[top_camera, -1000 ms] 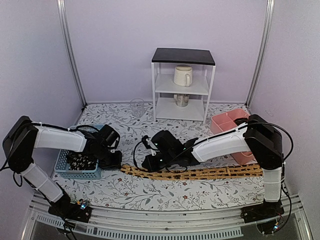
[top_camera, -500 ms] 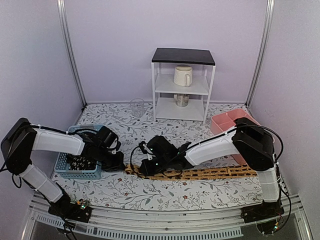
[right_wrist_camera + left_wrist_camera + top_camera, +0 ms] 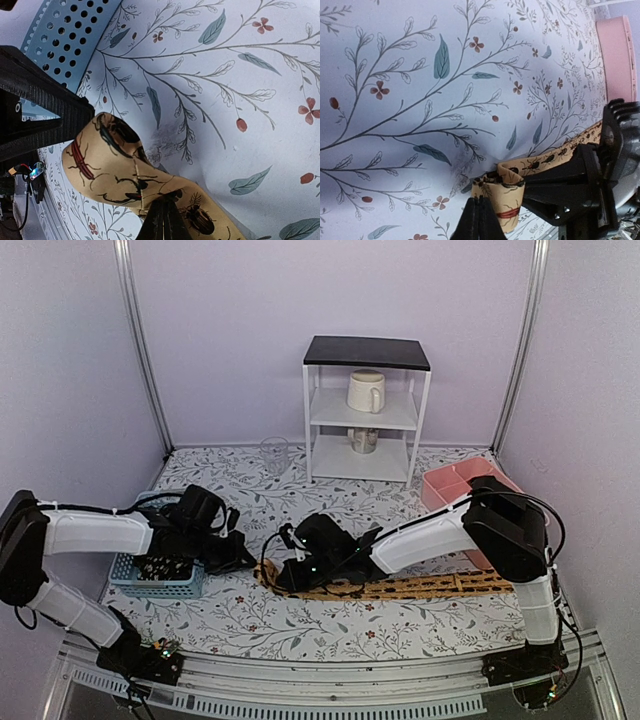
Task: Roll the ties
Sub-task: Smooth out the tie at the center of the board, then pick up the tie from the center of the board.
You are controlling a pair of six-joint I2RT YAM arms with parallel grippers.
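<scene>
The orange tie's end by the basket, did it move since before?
Yes. The orange tie now starts farther right, away from the blue basket, and its end is curled over.

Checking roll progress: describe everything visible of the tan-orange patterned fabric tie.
The tan-orange fabric tie, printed with dark insects, lies flat along the near part of the floral table, running left from near the pink plastic tray. Its left end is lifted and curled into one loose loop, not yet a roll. The right gripper is shut on it just behind the loop; the left gripper looks shut on the loop's tip.
</scene>
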